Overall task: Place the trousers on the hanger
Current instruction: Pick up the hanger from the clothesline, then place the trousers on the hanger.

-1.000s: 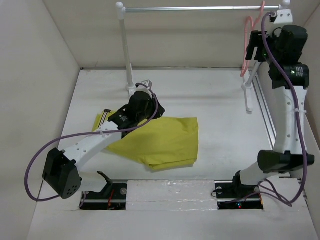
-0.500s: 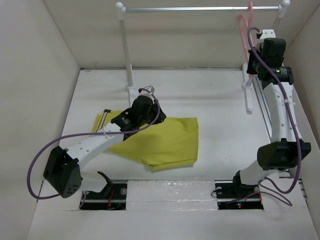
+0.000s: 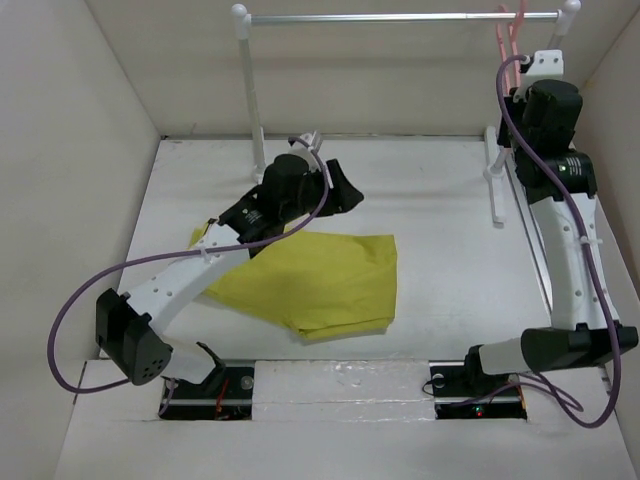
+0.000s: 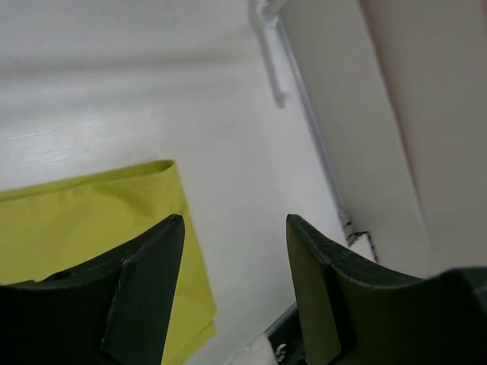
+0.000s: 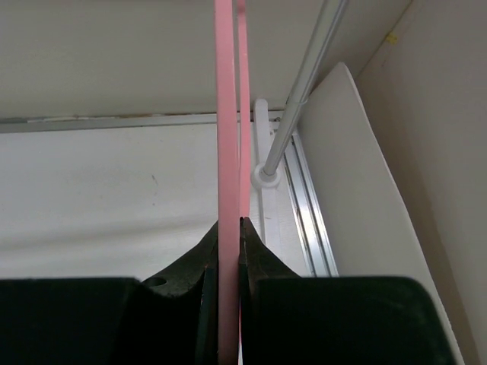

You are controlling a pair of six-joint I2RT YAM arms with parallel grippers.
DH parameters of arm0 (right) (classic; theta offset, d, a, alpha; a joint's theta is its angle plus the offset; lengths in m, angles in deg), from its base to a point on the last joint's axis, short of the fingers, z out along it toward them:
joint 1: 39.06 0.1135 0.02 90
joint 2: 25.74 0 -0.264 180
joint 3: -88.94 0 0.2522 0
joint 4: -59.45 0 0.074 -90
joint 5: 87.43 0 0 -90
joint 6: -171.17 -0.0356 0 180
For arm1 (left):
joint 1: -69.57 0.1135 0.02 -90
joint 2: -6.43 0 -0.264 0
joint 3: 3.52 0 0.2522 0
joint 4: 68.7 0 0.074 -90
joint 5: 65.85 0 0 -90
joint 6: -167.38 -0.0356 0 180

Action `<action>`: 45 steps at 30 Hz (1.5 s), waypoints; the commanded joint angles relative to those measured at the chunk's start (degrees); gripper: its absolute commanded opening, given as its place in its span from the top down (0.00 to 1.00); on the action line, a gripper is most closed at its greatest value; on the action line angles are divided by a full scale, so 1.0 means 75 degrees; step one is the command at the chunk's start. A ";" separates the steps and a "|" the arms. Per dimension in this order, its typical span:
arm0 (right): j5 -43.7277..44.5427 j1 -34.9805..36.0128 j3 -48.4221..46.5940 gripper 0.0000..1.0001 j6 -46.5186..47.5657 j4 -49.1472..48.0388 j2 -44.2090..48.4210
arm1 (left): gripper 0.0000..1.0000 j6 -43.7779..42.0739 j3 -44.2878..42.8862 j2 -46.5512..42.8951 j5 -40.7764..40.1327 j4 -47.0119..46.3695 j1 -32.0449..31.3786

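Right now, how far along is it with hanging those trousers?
Done: little; the trousers lie on the table. In hand: the right gripper is clamped on the pink hanger by the rail. Left: draping the trousers over it; the left gripper is open and empty.

left claw (image 4: 234, 228) agape, hovering; right claw (image 5: 228, 232) pinched tight, arm upstretched

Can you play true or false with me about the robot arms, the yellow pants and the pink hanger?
1. The right fingers pinch the pink hanger. True.
2. The left fingers hold the trousers. False: they are apart, with nothing between them.
3. The trousers lie on the table. True.
4. The hanger lies on the table. False: it is up by the rail.
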 commanded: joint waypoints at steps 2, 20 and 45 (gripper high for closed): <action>0.0711 0.0306 0.1109 1.00 0.0171 -0.0572 0.0842 | 0.46 0.0002 -0.1659 0.0372 0.0489 0.0003 -0.0198; -0.0824 0.2379 0.5415 1.00 -0.1177 -0.0479 0.4102 | 0.38 0.0119 -0.5423 0.3877 0.0688 0.0320 -0.1206; 0.0044 0.3410 0.5873 1.00 -0.1412 -0.0116 0.3903 | 0.36 0.0811 -0.1999 0.2410 0.0044 -0.2893 -0.1276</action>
